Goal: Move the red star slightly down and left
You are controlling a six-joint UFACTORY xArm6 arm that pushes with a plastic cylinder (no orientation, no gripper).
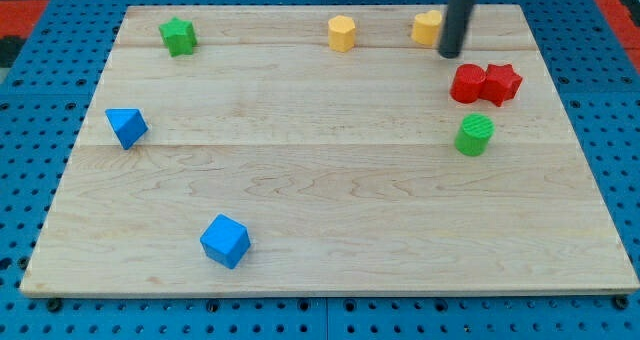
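Nothing looks done yet: my tip (450, 54) (a bare rod, no jaws) sits up-left of the red star (503, 82), not touching

Red star (503, 82), green cylinder (475, 135), blue cube (225, 241), perhaps-black rod (458, 18).

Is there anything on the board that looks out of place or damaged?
Nothing looks damaged or spilled. All blocks lie flat on the wooden board. The red star touches the red cylinder, and my tip partly hides a yellow block.
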